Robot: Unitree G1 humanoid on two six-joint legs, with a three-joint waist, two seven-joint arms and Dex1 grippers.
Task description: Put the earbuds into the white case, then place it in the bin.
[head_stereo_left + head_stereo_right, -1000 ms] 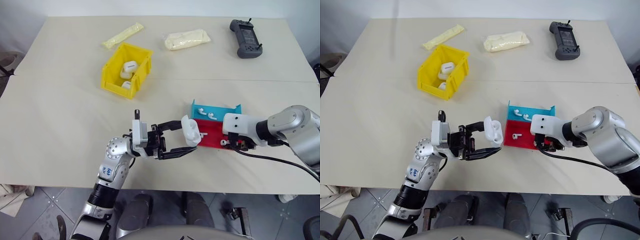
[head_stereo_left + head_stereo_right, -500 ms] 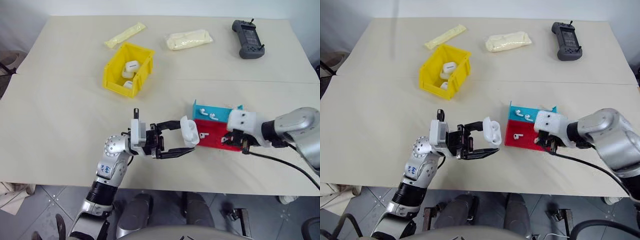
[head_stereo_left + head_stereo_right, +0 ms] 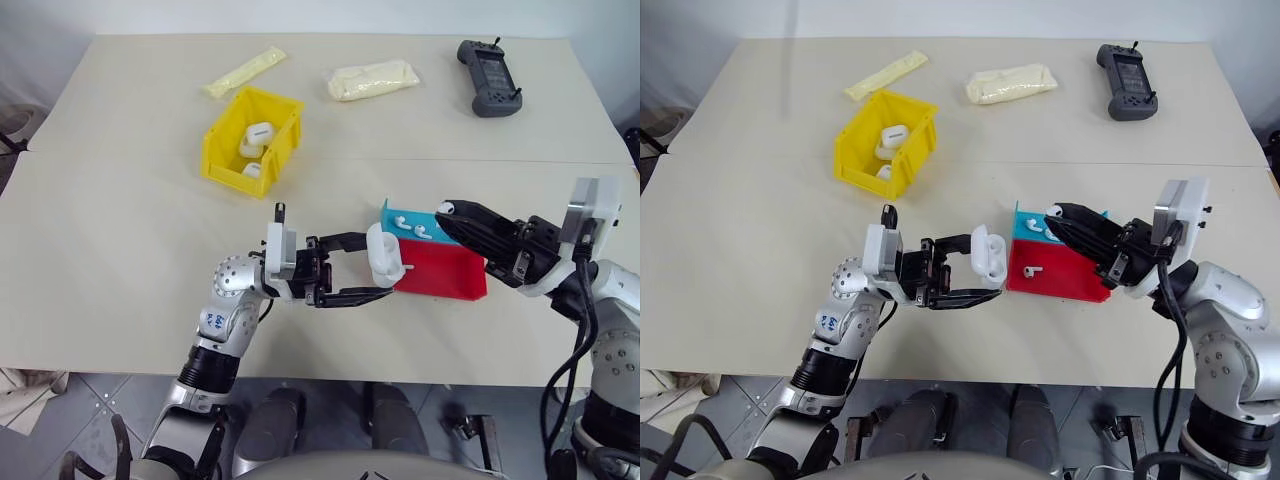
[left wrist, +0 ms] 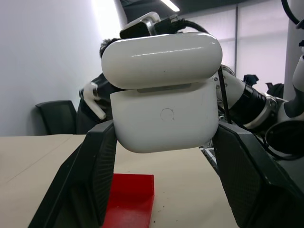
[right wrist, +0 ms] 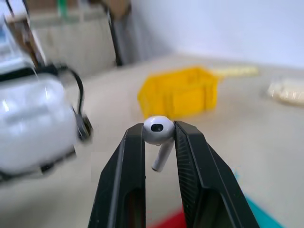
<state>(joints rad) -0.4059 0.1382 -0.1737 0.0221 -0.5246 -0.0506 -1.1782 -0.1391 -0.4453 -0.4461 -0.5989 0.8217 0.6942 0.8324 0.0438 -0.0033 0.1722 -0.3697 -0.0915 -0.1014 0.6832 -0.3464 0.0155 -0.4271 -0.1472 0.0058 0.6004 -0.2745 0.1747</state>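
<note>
A: Start at the far left of the table point(image 3: 120, 230). What lies there?

B: A long pale yellow packet point(image 3: 245, 70) at the far edge, and just nearer than it the bin point(image 3: 252, 141), bright yellow, with several small white cases point(image 3: 258, 133) inside.

A: And the left gripper point(image 3: 383, 272)?

B: It points to the right, near the front edge of the table, and its two black fingers are clamped on the white case point(image 3: 382, 257). In the left wrist view the case point(image 4: 164, 97) sits between the fingers with its lid raised a little off the body.

A: What lies to the right of the case?

B: Just beside it is the red tray point(image 3: 440, 272) with one earbud point(image 3: 404, 268) at its left end. Touching its far side is the blue tray point(image 3: 404, 214), holding two more earbuds point(image 3: 413, 229).

A: The right gripper point(image 3: 447, 210)?

B: It reaches leftward over the trays, well above them. Its fingers pinch a single earbud point(image 5: 158, 130) by the head, stem hanging down, as the right wrist view shows.

A: Anything farther back?

B: A second, plumper pale packet point(image 3: 374, 79) at the far middle, and a dark handheld controller point(image 3: 489, 75) at the far right.
</note>
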